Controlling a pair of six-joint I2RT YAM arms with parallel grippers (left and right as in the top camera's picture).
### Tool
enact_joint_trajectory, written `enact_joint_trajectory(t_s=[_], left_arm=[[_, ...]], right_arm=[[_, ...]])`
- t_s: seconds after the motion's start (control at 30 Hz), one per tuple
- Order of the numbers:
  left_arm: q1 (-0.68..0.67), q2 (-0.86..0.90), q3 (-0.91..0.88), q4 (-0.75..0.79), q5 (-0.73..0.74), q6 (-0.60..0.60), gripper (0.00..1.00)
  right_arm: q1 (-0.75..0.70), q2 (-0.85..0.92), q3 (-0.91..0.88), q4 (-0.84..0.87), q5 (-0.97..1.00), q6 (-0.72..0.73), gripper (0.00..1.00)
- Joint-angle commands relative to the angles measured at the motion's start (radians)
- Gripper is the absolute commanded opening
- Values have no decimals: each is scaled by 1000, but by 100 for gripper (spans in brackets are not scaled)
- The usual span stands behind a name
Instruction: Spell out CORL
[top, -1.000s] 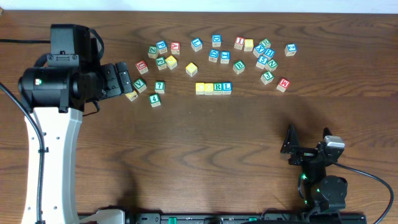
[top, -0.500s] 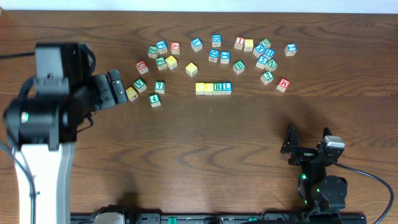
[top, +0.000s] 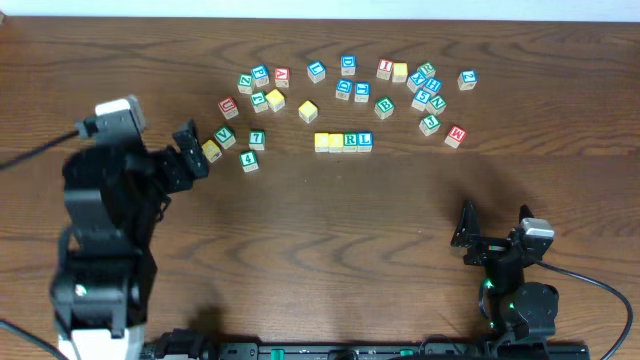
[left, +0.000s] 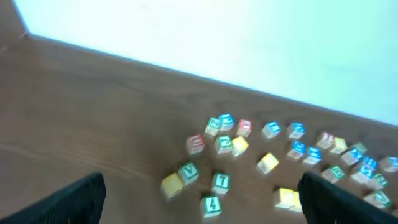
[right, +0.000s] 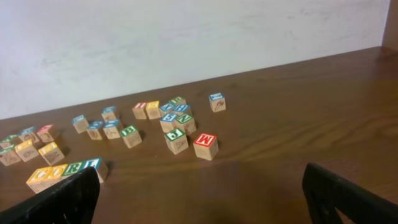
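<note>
— Grippers first: left gripper (top: 193, 150)?
— Jaws wide apart, holding nothing, yellow cube (top: 211, 151) far below its tips
— And right gripper (top: 495, 232)?
— Spread open too, empty, near the table (top: 350, 230) front edge, well apart from any cube
— CORL row (top: 343, 141)?
— Four cubes touching side by side mid-table, reads C-O-R-L in the right wrist view, loose cubes (top: 384, 106) scattered just behind

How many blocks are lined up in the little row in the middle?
4. Going left to right in the overhead view, side by side: a yellow-topped block, a second yellow-topped block, the green R block and the blue L block. None looks hidden.
</note>
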Motion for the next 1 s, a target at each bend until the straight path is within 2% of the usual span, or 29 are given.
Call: enact_joint_trajectory(t_s=[0.0,0.2,0.47,0.73,0.97], left_arm=[[4,-101,-160,112,30,16,97],[4,-275,-420,292,48,113,97],[4,-489,-678,429,48,230,97],[4,-711,-879,438,48,339,97],[4,-782,-962,428,48,346,97]], right_arm=[[-8,-7,-5,2,-3,-14,99],[-8,-7,-5,2,-3,-14,99],[-8,-7,-5,2,-3,-14,99],[-8,-7,-5,2,-3,-14,99],[-8,-7,-5,2,-3,-14,99]])
